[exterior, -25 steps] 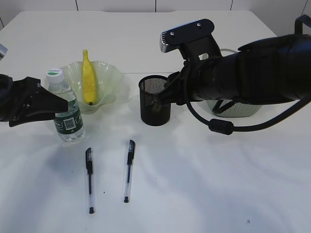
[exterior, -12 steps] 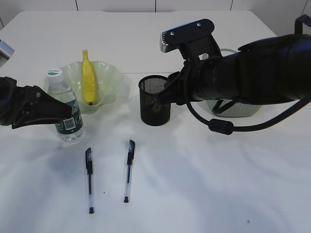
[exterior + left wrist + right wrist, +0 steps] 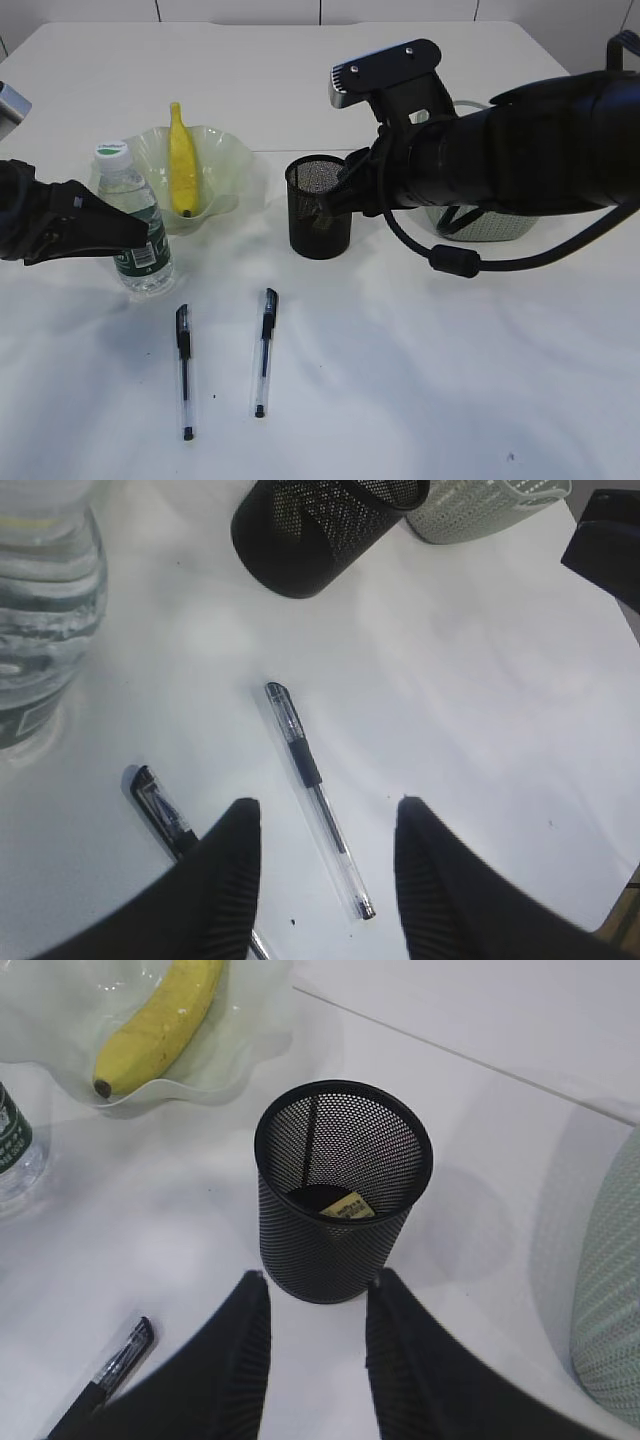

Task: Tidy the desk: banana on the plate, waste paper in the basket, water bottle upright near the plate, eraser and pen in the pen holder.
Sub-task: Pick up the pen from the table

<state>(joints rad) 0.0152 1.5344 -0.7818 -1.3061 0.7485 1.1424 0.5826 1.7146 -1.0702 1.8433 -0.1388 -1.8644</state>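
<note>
On the counter point(image 3: 420, 380), two pens lie loose; my left gripper point(image 3: 322, 825), open and empty, should straddle the nearer pen point(image 3: 318, 798) mid-barrel.

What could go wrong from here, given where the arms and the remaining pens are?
1. The left hand, open and empty, hovers over two pens lying close together; closing on one could nudge the other.
2. The upright bottle stands right beside the left arm; a sideways swing might topple it.
3. The right hand hangs open just in front of the holder, which has the eraser inside; a bump could tip it.
</note>
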